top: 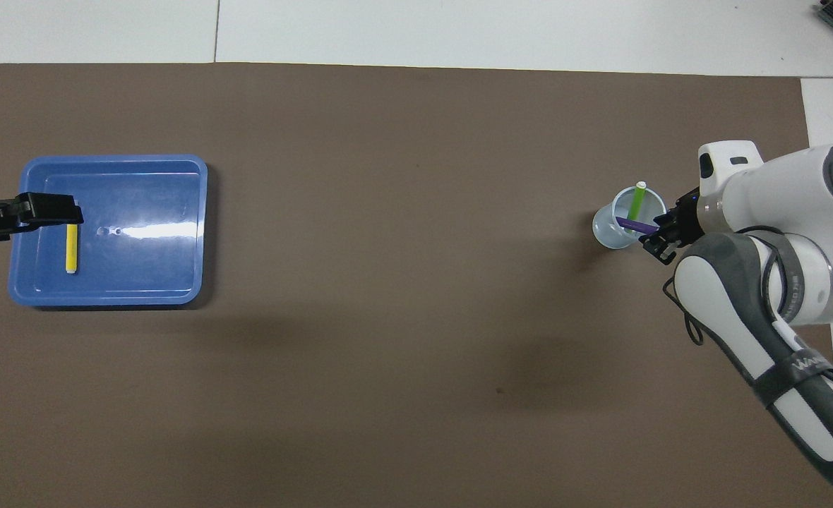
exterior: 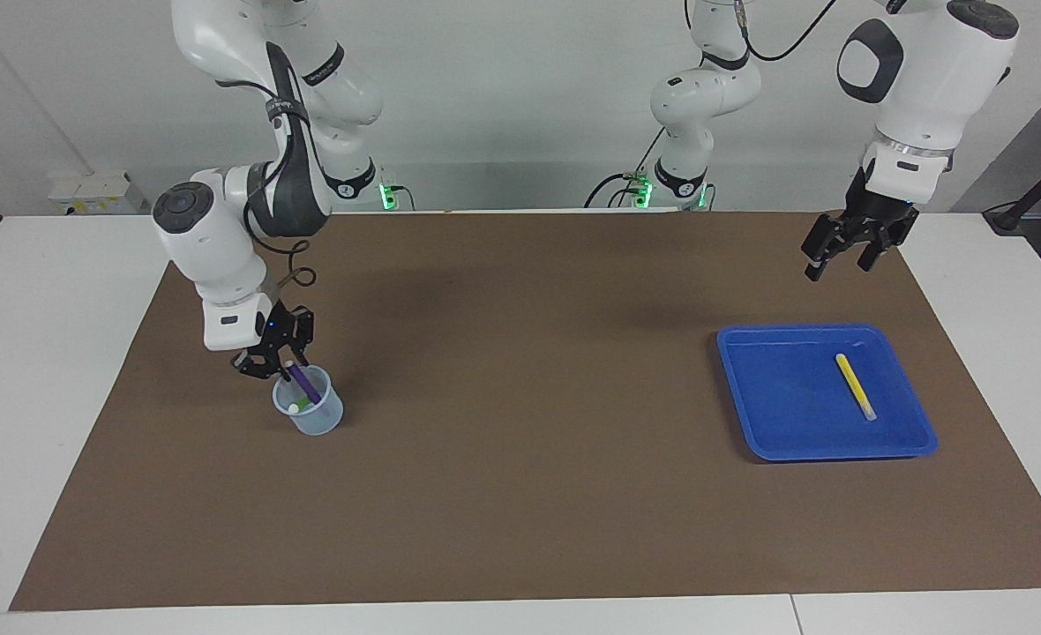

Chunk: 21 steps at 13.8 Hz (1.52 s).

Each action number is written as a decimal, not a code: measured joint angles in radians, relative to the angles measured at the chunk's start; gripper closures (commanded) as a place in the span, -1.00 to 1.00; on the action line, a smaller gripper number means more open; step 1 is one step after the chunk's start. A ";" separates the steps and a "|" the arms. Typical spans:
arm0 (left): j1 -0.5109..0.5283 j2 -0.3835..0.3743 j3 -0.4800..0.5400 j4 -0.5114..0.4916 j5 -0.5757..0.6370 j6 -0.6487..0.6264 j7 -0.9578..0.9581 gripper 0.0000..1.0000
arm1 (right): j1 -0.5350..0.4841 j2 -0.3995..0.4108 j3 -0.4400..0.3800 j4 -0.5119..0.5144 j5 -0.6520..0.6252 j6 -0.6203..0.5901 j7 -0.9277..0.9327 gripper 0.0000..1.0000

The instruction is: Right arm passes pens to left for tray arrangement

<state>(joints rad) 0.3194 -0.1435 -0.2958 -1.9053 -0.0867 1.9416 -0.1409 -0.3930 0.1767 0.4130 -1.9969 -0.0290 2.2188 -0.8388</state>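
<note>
Brown matting point(exterior: 520, 494) covers the white table; toward the right arm's end a translucent cup point(exterior: 310, 413) holds the green pen point(top: 637, 202) and the purple pen point(exterior: 303, 381), whose upper end the right gripper point(exterior: 275, 363) is closing on at the cup's rim. Toward the left arm's end the blue tray point(exterior: 754, 414) holds the yellow pen point(exterior: 855, 385); the left gripper point(exterior: 842, 256) hangs raised with fingers spread wide, holding nothing.

My arms are white with dark grey joint patches. My right end effector point(exterior: 275, 360) is black with a small blue light at its wrist; my left end effector point(exterior: 849, 251) is plain black. The tray point(exterior: 754, 414) is bright blue, the pen in it point(exterior: 855, 386) yellow. The cup point(exterior: 319, 418) is translucent bluish, holding a purple pen point(exterior: 303, 381) and a green pen point(top: 637, 201) with a whitish tip. A brown mat point(exterior: 520, 494) covers the white tabletop point(exterior: 53, 291).
</note>
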 measured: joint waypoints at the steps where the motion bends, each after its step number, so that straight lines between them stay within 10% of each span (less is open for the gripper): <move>1: 0.000 -0.002 0.000 0.000 -0.002 -0.008 -0.006 -1.00 | -0.001 -0.001 0.000 0.001 0.000 -0.001 0.000 1.00; 21: -0.001 -0.018 -0.004 -0.001 -0.183 -0.121 -0.265 -1.00 | 0.124 -0.032 0.015 0.272 0.000 -0.249 0.018 1.00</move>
<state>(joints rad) 0.3181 -0.1611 -0.2994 -1.9058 -0.2692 1.8210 -0.4058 -0.2692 0.1452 0.4279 -1.7250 -0.0290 1.9696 -0.8209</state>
